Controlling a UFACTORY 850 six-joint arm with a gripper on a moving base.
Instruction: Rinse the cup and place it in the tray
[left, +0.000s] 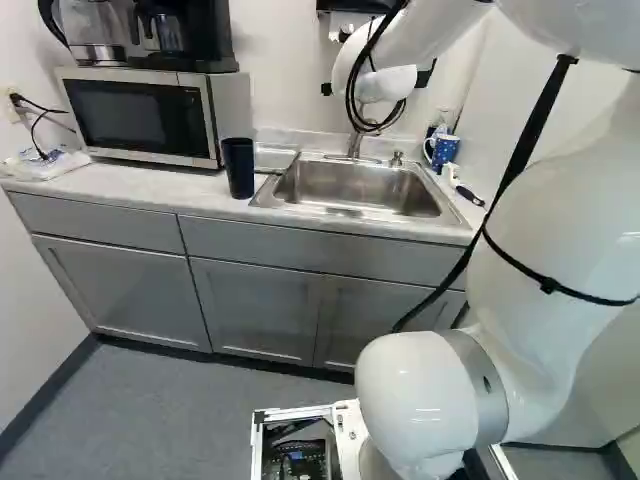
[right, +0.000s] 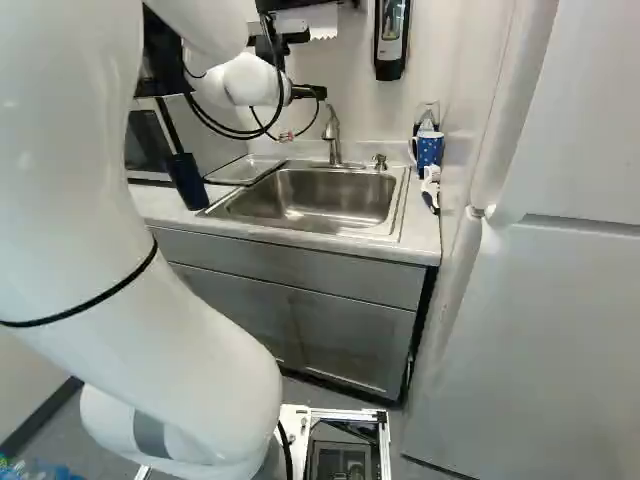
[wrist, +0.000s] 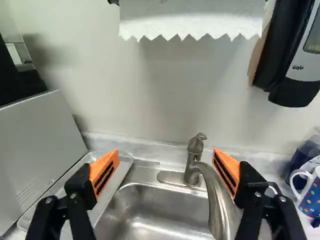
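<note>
Facing the faucet (wrist: 194, 172), I am holding my gripper (wrist: 165, 167) above the sink (left: 355, 187), its two sides standing wide apart and clasping nothing; the dark cup (left: 239, 168), which I am taking as the one to rinse, is standing upright on the counter (left: 150, 190), just beside the tray (right: 238, 170); the spotted mug (right: 429, 149) is standing across the sink. I am judging that water is coming first; for that I am planning on lining up squarely with the lever (wrist: 199, 137), nudging it gently from one side and sparing the curved spout (wrist: 220, 200) any knock.
</note>
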